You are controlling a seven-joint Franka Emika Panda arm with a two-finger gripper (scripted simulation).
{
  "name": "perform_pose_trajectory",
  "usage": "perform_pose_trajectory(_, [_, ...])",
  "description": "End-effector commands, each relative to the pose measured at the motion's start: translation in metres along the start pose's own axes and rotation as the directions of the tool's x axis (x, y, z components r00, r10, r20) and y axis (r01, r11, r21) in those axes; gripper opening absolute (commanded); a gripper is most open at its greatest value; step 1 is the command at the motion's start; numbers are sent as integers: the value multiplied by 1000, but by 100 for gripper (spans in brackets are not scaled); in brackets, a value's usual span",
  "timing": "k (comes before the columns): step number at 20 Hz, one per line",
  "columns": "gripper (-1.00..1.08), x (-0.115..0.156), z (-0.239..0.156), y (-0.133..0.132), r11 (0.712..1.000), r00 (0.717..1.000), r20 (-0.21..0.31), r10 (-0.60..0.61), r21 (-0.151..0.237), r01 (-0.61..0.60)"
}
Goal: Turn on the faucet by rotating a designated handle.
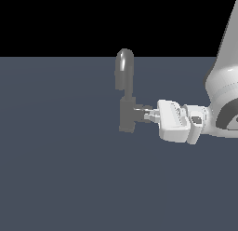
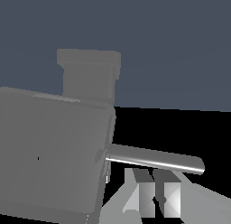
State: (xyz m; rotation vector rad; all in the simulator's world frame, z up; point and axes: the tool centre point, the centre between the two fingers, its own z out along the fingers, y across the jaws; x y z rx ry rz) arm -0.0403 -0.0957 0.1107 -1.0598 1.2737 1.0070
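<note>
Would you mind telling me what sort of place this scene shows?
Most likely a bare simulated test scene, not a real kitchen: a lone grey faucet stands on a featureless slate floor under a black void, with the gripper at its side.

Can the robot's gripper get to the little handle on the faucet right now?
Probably yes. The gripper is already right at the faucet's side stub, and in the wrist view the thin handle lies just beside its fingers with nothing between them.
</note>
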Motion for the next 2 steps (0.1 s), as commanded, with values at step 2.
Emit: perform_pose_trajectory(2, [-100, 36, -1, 19, 999, 999, -7, 48, 5, -48])
